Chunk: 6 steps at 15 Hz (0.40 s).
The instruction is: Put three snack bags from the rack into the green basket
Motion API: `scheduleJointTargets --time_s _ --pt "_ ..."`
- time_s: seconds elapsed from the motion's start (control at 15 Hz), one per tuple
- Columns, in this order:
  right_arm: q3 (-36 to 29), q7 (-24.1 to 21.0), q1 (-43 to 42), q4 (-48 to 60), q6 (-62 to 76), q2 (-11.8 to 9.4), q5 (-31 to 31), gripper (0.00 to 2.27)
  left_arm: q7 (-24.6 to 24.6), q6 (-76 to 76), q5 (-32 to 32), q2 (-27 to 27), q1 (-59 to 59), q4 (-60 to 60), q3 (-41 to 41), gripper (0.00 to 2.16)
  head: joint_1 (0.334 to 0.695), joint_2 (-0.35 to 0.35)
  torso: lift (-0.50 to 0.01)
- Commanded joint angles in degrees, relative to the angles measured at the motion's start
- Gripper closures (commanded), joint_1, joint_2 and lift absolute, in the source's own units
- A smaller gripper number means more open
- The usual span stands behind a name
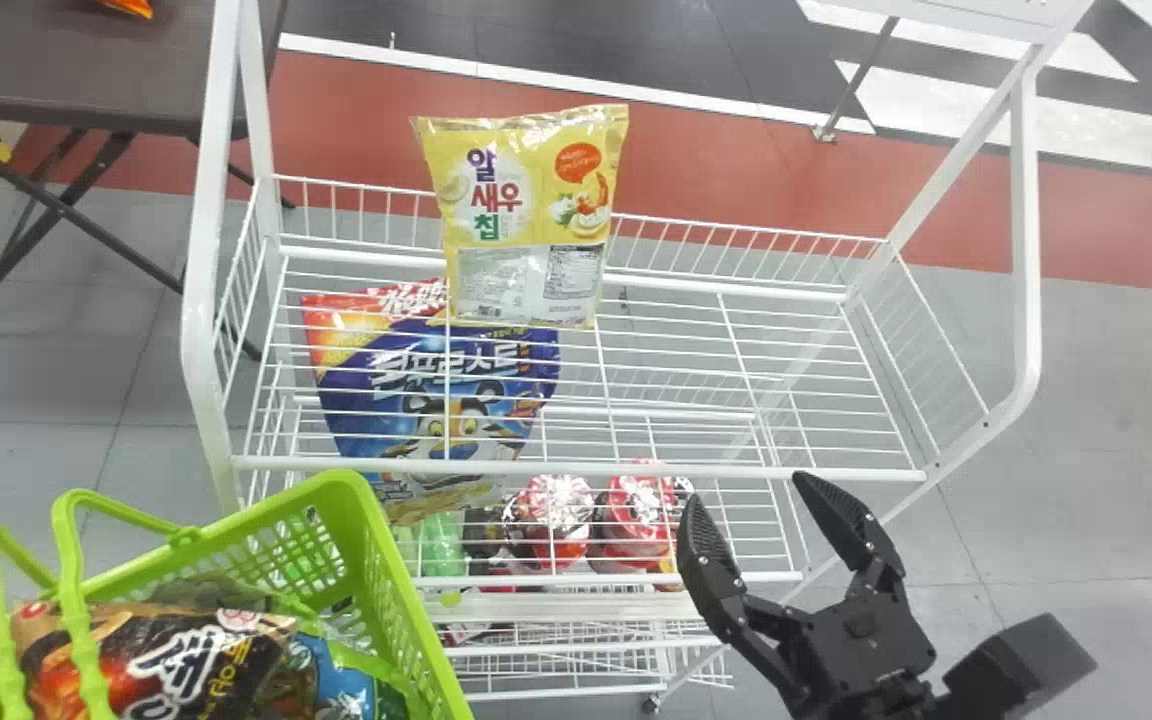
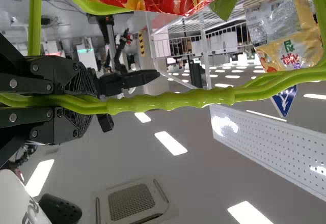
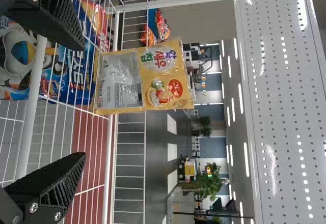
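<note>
Here, the right gripper (image 1: pixel 748 490) gapes before a lettered yellow bag (image 1: pixel 528 225), the left gripper (image 2: pixel 87 103) pinching basket handles (image 2: pixel 178 100).

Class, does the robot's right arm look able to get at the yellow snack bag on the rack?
Probably yes: the right gripper is open and empty near the rack's front rail, and the yellow snack bag stands upright beyond it; only that rail seems to need clearing.
</note>
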State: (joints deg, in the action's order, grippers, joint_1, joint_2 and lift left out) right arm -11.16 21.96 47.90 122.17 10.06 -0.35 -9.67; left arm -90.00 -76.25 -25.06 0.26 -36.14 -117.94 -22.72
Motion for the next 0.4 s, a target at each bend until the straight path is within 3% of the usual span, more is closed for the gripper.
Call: scheduleJointTargets --time_s 0.0,0.33 --pt "-0.18 0.01 0.17 0.00 0.00 0.40 -0.09 0.07 -0.57 0.00 0.18 0.00 0.54 0.51 0.22 2.15 0.695 -0.289 0.000" --pt "0.70 0.01 0.17 -0.09 0.00 0.40 -0.44 0.08 -0.57 0.00 0.10 0.44 0.98 1.57 -0.31 2.15 0.695 -0.289 0.000"
